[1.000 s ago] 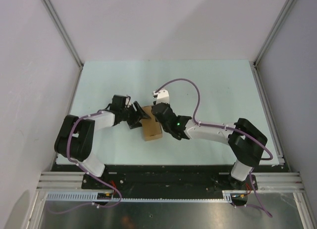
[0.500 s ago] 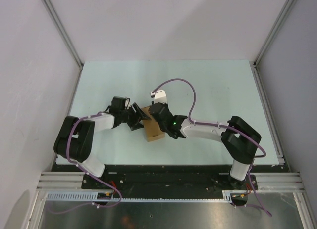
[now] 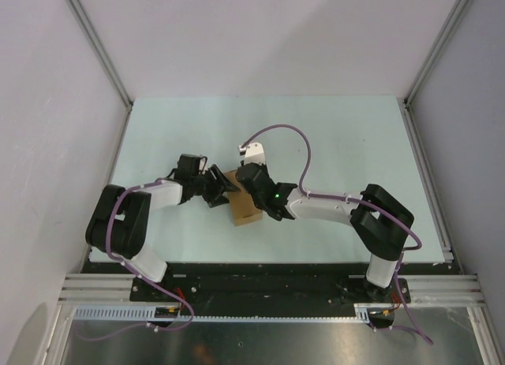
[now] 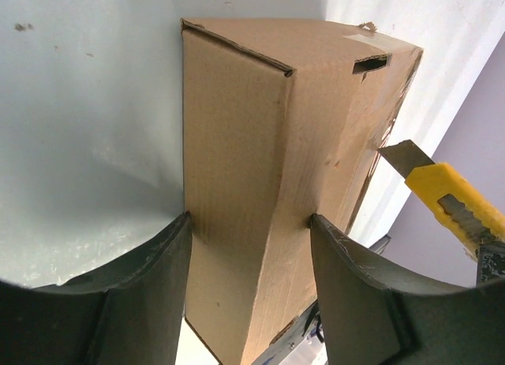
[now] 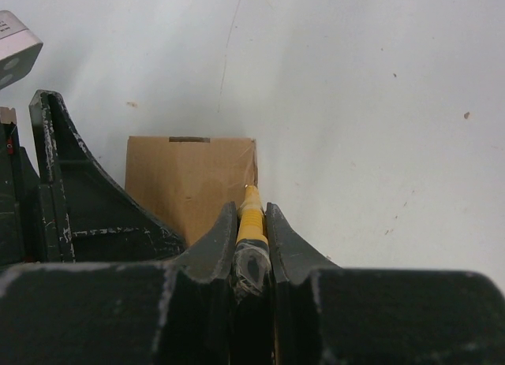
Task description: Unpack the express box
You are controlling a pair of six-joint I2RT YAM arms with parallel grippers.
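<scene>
The express box [image 3: 242, 206], a small brown cardboard carton, lies on the pale table [image 3: 339, 136] between the two arms. In the left wrist view its closed lid side [image 4: 268, 136] faces the camera and both fingers of my left gripper [image 4: 248, 223] press its two sides. My right gripper [image 5: 252, 211] is shut on a yellow-black utility knife [image 5: 252, 221]. The knife's blade [image 4: 402, 156] is out and its tip sits at the box's right edge. From above, the right gripper [image 3: 248, 190] hangs over the box and the left gripper [image 3: 224, 186] reaches it from the left.
White walls with metal corner rails [image 3: 99, 54] enclose the table on three sides. A black strip [image 3: 260, 274] with both arm bases runs along the near edge. A purple cable [image 3: 296, 136] loops above the right arm.
The left jaws have narrowed onto the box's sides. The right arm has shifted slightly left, bringing the knife to the box's edge.
</scene>
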